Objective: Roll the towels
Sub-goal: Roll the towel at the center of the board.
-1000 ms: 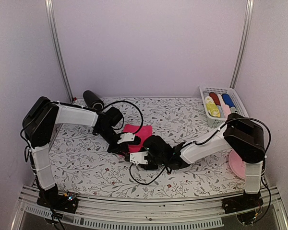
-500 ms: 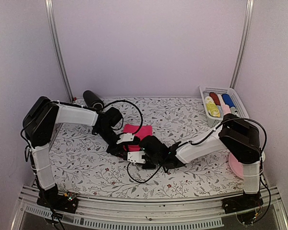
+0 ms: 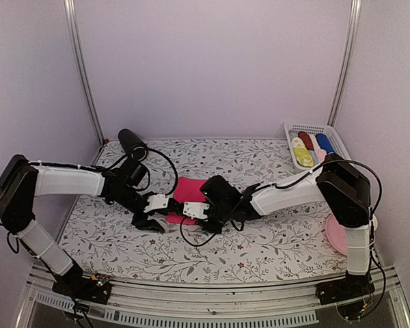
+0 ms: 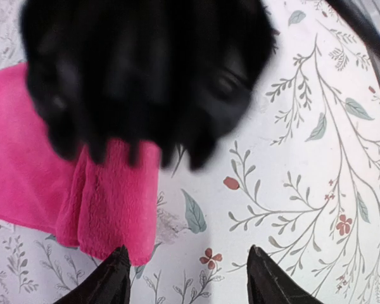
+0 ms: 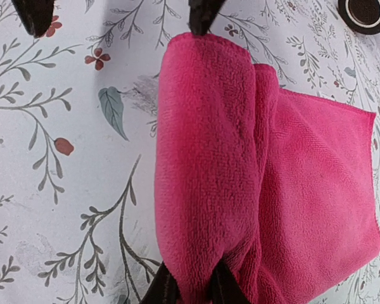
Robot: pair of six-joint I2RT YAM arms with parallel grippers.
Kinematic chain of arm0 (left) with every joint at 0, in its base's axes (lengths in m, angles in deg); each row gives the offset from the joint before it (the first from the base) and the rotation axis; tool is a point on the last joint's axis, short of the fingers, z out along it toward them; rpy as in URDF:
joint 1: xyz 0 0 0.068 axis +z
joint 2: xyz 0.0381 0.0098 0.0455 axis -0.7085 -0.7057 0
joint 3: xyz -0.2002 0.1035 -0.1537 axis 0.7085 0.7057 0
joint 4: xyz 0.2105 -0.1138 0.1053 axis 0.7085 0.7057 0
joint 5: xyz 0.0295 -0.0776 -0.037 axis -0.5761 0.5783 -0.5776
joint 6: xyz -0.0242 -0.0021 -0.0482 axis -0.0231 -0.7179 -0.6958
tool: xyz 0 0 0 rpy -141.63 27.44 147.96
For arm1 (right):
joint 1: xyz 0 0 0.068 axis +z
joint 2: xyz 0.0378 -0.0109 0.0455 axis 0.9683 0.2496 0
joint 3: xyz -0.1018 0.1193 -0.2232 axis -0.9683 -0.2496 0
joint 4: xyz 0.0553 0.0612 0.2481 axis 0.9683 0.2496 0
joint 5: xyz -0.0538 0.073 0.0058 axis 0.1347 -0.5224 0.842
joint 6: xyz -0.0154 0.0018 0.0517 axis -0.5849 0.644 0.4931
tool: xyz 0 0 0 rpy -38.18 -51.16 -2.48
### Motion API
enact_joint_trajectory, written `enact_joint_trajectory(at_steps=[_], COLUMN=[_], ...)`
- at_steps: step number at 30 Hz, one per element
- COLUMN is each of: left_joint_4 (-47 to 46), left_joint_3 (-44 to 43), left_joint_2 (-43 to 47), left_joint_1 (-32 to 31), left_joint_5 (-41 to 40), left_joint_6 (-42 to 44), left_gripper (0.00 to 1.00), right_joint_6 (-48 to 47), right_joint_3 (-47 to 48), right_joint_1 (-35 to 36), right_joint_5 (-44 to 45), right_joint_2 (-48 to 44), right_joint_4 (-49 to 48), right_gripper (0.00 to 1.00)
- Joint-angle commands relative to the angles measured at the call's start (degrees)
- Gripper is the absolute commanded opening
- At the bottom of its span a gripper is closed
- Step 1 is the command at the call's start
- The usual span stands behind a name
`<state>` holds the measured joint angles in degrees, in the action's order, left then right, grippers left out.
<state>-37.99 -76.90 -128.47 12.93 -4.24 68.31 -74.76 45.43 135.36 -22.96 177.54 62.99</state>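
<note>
Two arms have traded roles over the last second. The left arm [image 3: 68,181] has swung out low to the left, and the left gripper [image 4: 187,282] has spread its jaws and let go. Its fingertips now stand apart with nothing between them, just off the left end of the fold. Meanwhile the right gripper [image 5: 191,285] has pressed together and now pinches the right end of that rolled fold. The hot pink towel [image 5: 209,171] lies at the middle of the table [image 3: 260,246], a little left of centre. Its near edge is turned over into a first thick fold, while the far part lies flat. I judge the roll to be only just begun: the fold is handed to the right side, and the freed left gripper seems due to re-grip for the next turn. At the far right stands a white basket [image 3: 291,130] holding finished rolls side by side: yellow [image 3: 302,156], red [image 3: 305,140], blue [image 3: 324,143] and a pale one. Nearer, at the right edge, a pink plate [image 3: 336,239] shows partly behind the right arm; I cannot tell what it carries.
</note>
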Motion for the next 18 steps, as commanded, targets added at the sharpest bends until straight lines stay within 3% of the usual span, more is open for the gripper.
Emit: enact_joint_trajectory(at_steps=[1, 8, 12, 18], left_joint_4=[-12.50, -29.39, -36.80, -41.68], left_joint_3=[8.77, 20.34, 25.38, 30.13], left_joint_2=[6.41, 16.51, 19.19, 20.19], left_joint_1=[1.60, 1.65, -1.53, -5.58], left_joint_5=[-1.80, -1.72, -4.97, -7.65], left_joint_6=[1.04, 2.67, 4.92, 6.35], left_gripper=[0.62, 0.55, 0.50, 0.45], right_joint_6=[5.72, 9.49, 12.05, 15.66], right_joint_3=[3.51, 10.92, 16.01, 19.54], right_joint_1=[-1.65, -3.70, -5.78, -7.80], right_joint_5=[-11.99, -21.16, -27.04, -33.62], right_joint_2=[0.67, 3.97, 6.47, 9.96], right_joint_4=[11.27, 20.28, 24.97, 29.03], right_gripper=[0.13, 0.13, 0.12, 0.12])
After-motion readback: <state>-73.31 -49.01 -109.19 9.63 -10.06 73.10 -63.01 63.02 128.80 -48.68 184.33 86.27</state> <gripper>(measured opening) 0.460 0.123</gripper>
